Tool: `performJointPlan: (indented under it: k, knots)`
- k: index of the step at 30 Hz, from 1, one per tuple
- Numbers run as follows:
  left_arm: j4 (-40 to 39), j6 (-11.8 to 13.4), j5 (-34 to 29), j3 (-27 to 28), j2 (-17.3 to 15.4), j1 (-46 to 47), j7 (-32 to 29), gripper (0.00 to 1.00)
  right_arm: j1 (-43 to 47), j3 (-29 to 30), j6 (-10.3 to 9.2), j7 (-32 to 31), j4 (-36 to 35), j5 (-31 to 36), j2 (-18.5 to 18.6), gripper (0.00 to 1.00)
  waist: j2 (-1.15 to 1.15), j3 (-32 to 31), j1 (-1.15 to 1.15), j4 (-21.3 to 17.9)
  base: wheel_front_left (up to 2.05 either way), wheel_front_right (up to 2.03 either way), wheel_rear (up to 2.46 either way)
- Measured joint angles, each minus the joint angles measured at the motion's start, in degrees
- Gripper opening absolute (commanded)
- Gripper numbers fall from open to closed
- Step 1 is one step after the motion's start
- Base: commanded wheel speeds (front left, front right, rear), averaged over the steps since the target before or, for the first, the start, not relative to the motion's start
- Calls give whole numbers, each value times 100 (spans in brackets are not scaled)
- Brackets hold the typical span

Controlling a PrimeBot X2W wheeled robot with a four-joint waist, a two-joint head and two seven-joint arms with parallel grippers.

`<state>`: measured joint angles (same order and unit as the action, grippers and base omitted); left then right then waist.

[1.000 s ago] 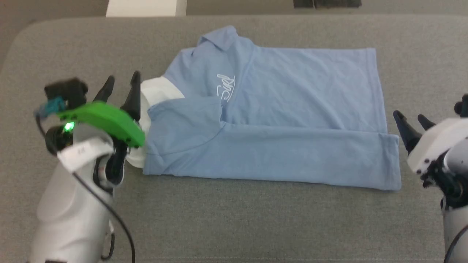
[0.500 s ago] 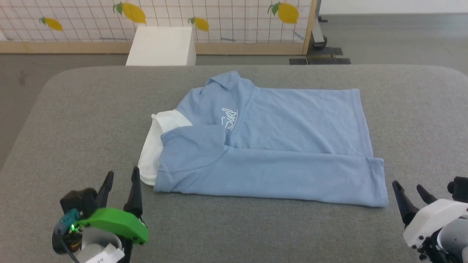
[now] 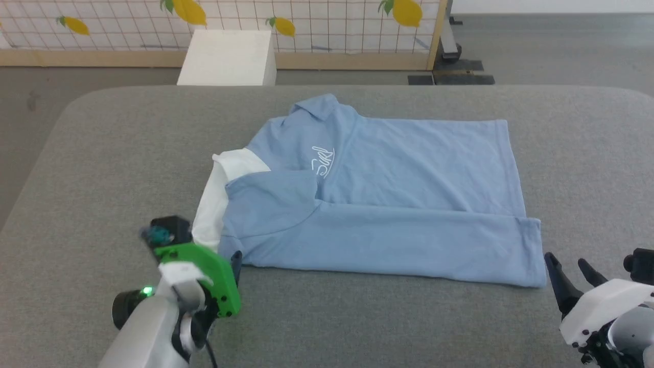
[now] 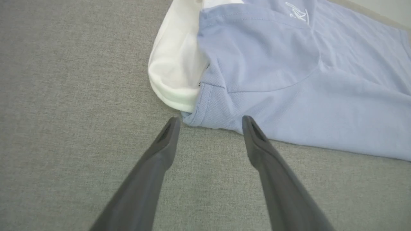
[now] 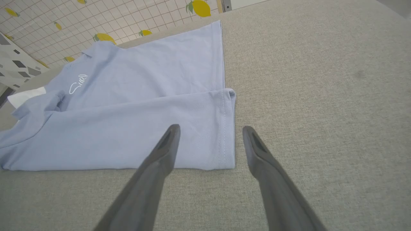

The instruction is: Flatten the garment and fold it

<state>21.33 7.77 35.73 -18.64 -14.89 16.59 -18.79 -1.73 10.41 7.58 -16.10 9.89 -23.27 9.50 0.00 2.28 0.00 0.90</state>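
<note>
At your left, the left gripper (image 4: 211,121) has its fingers spread and holds nothing; its tips straddle the near left corner of the garment (image 3: 388,204), though you cannot tell whether they touch the cloth. The garment lies flat in the middle of the grey table (image 3: 102,153), its long axis running left to right across your view. The collar end, with the white inner patch (image 3: 214,204), points left, and the near edge is folded over along its length. The white lettering (image 3: 323,161) sits left of centre and the hem (image 3: 521,174) faces right. The right gripper (image 3: 565,260) is also spread and empty, just beside the near right corner
</note>
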Motion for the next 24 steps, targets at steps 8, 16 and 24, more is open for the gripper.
performJointPlan:
  k: [8,16,24]
  knots:
    - [352,381,-149,-358,-140,778,-1457,100,-202,-4,0,-2,-12,0,-89,100,0,387,0,-144,0,0,0]
    - [762,543,-240,-414,-293,988,-1704,100,-333,-26,0,33,29,0,-110,100,0,799,0,-323,0,0,0]
    - [715,414,102,-207,-278,986,-1695,0,-422,-167,0,-29,66,37,-63,100,0,928,0,-361,0,0,0]
